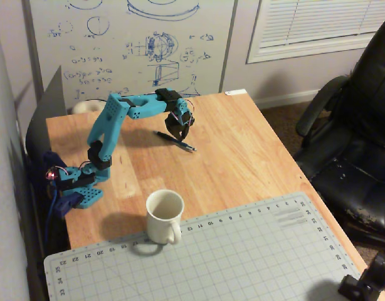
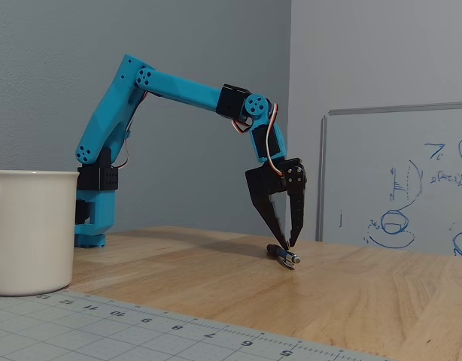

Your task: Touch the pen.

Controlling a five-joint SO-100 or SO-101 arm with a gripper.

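Your overhead view looks down at a slant from high above the desk (image 1: 242, 150), past the mat (image 1: 242, 251) toward the whiteboard (image 1: 130, 50), taking in the whole arm (image 1: 114, 125). Your fixed view sits low at desk level, close behind the mug (image 2: 28, 229), facing the arm (image 2: 178, 90) side-on. Both share the arm, mug (image 1: 164, 216), pen (image 1: 177, 141) and whiteboard (image 2: 411, 188).
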